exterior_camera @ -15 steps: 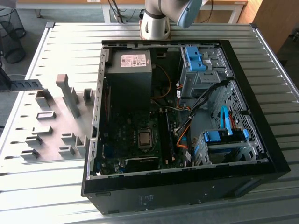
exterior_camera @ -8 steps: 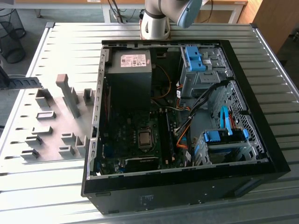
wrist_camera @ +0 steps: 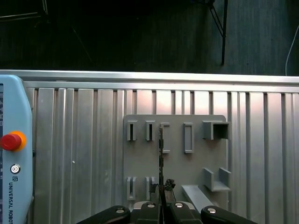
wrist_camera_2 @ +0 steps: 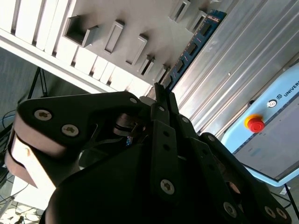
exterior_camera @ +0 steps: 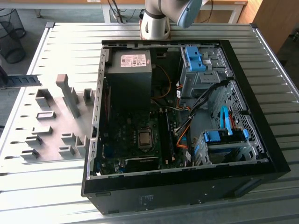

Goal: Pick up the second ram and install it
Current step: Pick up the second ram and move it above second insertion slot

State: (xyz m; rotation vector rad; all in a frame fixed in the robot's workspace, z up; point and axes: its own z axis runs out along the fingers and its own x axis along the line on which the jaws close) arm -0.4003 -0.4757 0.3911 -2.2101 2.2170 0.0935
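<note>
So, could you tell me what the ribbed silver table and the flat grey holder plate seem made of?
The ribbed silver table looks like brushed aluminium: pale metallic sheen along straight grooves. The flat grey holder plate is probably matte plastic: even, dull grey without glints.

A ribbed metal table (exterior_camera: 56, 42) of pale slats stands in the middle of the room, and soft light gleams off its ridges. Off the table's corner, toward the exterior view's left, a black wire wastebasket (exterior_camera: 10, 37) sits on the grey floor (exterior_camera: 70, 14). Beyond the table's far edge stand a light wooden desk (exterior_camera: 229, 5) and a brown wooden cabinet (exterior_camera: 275, 21). In the first wrist view, thin black stand legs (wrist_camera: 223, 32) cross the dark floor past the table's edge.
</note>
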